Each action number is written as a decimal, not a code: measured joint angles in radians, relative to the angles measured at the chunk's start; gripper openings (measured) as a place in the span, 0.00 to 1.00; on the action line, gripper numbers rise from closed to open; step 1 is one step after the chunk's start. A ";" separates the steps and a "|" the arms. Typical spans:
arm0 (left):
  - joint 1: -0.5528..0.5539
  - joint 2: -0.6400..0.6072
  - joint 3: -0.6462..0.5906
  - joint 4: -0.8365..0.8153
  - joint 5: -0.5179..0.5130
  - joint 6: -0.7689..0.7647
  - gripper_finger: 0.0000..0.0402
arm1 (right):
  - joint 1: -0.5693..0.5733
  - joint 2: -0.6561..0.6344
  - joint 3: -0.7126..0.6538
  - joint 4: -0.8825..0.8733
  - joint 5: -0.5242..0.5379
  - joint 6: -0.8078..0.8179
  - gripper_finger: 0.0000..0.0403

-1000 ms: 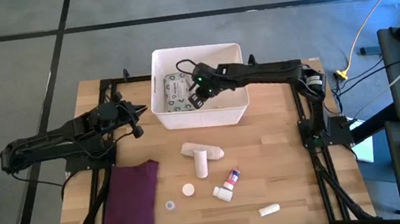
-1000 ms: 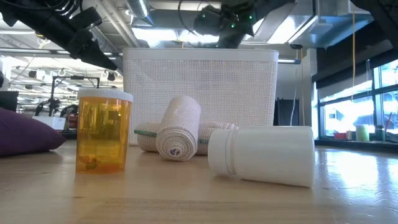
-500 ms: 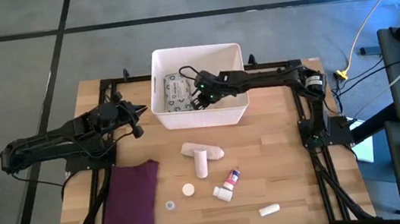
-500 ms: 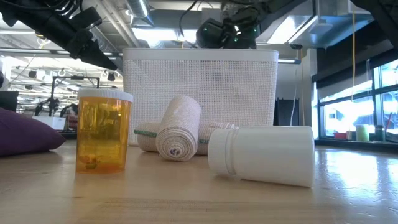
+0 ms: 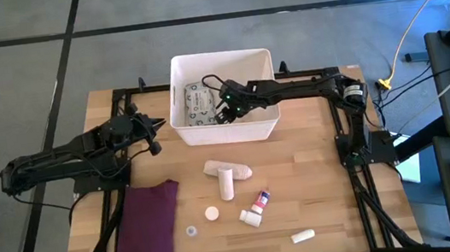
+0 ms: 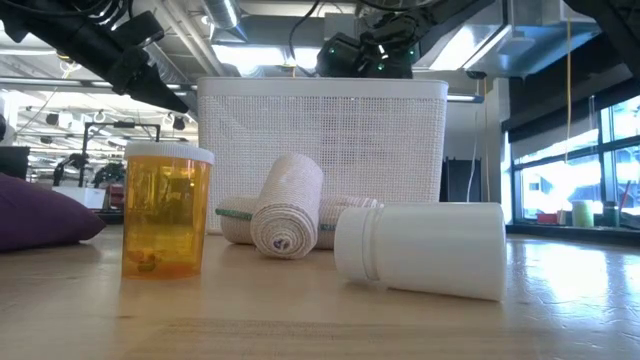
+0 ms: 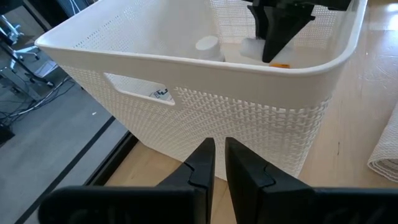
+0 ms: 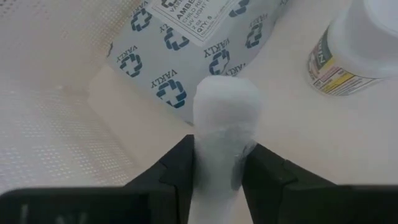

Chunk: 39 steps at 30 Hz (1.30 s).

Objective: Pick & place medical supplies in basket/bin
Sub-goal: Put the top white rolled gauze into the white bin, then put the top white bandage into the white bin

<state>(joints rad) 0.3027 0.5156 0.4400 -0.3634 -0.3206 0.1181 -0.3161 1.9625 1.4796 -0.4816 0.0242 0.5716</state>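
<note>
The white basket (image 5: 223,97) sits at twelve o'clock on the desk (image 5: 318,183), and inside it the right end effector (image 8: 217,163) has its fingers against the sides of a white roll (image 8: 225,124); it should spread fully and lift straight up so the roll drops beside the printed packet (image 8: 186,37). Only the right wrist view shows that roll and a labelled bottle (image 8: 354,50), while the high and low views show the supplies left at six o'clock, including a bandage roll (image 5: 227,182), and the left end effector (image 7: 217,163), pressed together, waiting at the basket's nine o'clock side.

Light: bright, even overhead; daylight through windows (image 6: 575,170) in the low view.
Glare: sheen on table (image 6: 560,265) there.
Blur: white roll (image 8: 225,134) close to the right wrist lens, soft.
Shadows: faint.
</note>
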 joint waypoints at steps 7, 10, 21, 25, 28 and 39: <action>0.000 0.000 0.000 0.000 0.000 0.000 0.08 | 0.000 0.000 0.000 0.000 -0.003 0.000 0.40; 0.000 0.000 0.000 0.000 0.000 0.000 0.08 | 0.000 0.000 0.000 0.000 -0.003 0.000 0.44; 0.000 0.000 0.000 0.000 0.000 0.000 0.08 | -0.001 0.001 0.125 -0.024 -0.124 -0.112 0.51; 0.000 0.000 0.000 0.000 0.000 0.000 0.08 | 0.022 -0.005 0.299 -0.101 -0.131 -0.209 0.51; 0.000 0.000 0.000 0.000 0.000 0.000 0.08 | 0.061 -0.019 0.443 -0.205 -0.108 -0.282 0.51; 0.000 0.000 0.000 0.000 0.000 -0.001 0.08 | 0.373 -0.092 0.705 -0.590 0.287 -0.339 0.51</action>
<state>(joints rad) 0.3027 0.5152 0.4400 -0.3635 -0.3205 0.1169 0.0565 1.8703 2.1849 -1.0713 0.3113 0.2327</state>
